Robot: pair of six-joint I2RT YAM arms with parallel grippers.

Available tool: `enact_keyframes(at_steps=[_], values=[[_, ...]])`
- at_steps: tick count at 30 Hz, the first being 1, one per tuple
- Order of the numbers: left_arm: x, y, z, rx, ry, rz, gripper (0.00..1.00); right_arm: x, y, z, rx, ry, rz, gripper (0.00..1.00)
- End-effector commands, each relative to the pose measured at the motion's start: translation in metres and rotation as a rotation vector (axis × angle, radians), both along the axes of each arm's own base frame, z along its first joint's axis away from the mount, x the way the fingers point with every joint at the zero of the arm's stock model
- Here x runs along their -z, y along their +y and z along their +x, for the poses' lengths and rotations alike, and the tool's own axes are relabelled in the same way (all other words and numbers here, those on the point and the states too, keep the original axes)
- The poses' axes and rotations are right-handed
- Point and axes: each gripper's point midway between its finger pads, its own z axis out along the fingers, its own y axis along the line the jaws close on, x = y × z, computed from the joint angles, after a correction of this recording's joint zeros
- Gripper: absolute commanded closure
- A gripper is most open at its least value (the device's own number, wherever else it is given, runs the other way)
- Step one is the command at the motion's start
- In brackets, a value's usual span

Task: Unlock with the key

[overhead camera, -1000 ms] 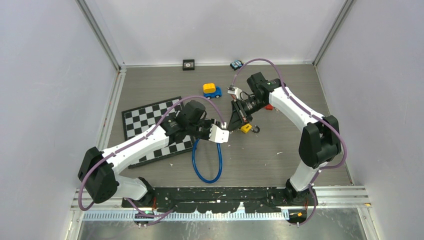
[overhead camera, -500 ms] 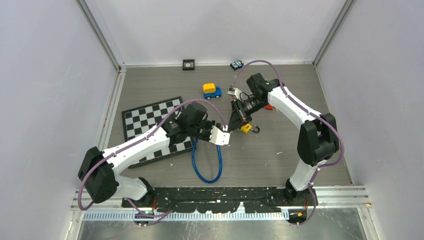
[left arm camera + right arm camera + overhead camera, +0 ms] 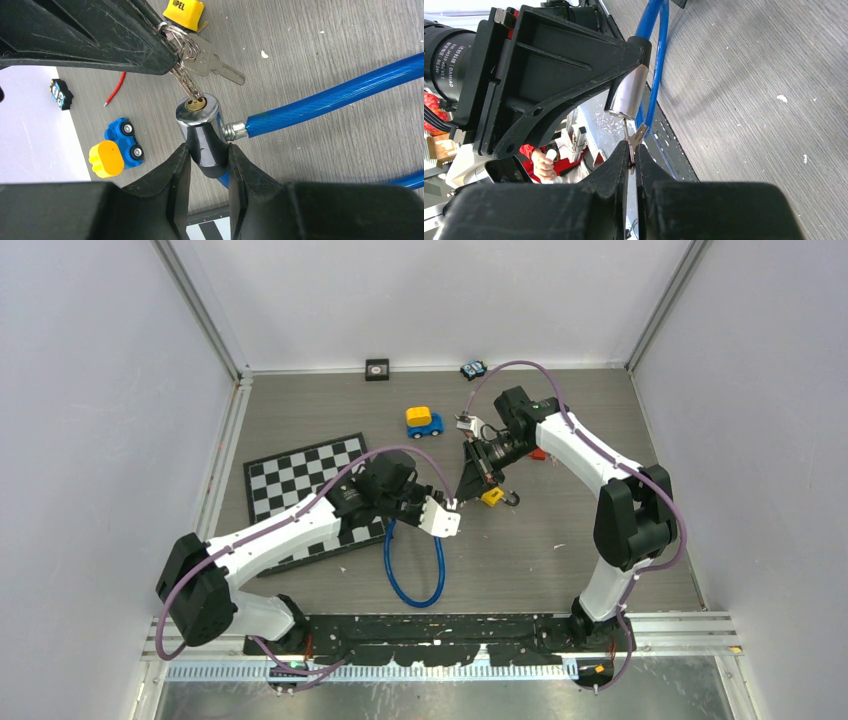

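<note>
**Top view:** Both grippers have hardly moved over the past second. The two meet tip to tip at mid-table, above the far end of the blue cable (image 3: 412, 575) loop. The pose looks like the lock being lined up on the key, so insertion appears to be under way, with no turn yet. A chessboard (image 3: 290, 480) lies to the left and a toy car (image 3: 424, 421) farther back.

**Left wrist:** The left fingers (image 3: 175, 185) pinch the chrome lock cylinder (image 3: 199, 131), which is raised with its keyhole facing up. The key (image 3: 188, 86) has only its tip at the brass keyhole, and most of the blade is still showing. Beside it, a spare key (image 3: 220, 67) hangs from the ring, and a yellow object (image 3: 184, 11) marked "OPEL" lies on the table.

**Right wrist:** The right jaws are closed tightly on the key's head, and the blade points up into the cylinder's face. A motor housing on the left arm reads "DAMIAO"; the finer print is too small to read reliably.
</note>
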Motion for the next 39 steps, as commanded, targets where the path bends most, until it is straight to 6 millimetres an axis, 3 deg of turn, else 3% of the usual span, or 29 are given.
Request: enact_keyframes(at_steps=[1,21,33,39], values=[[0.008,0.001,-0.018,0.094,0.004,0.036,1.00,-0.010,0.004,0.007,0.005,-0.045,0.037,1.00],[0.008,-0.004,0.006,-0.060,-0.024,-0.028,1.00,-0.015,-0.003,0.003,0.050,-0.101,0.028,1.00],[0.006,-0.007,0.017,-0.179,-0.018,-0.121,1.00,-0.004,-0.014,0.012,0.167,-0.086,0.027,1.00],[0.007,-0.011,0.012,-0.176,0.026,-0.147,1.00,0.000,-0.014,0.015,0.183,-0.071,0.026,1.00]])
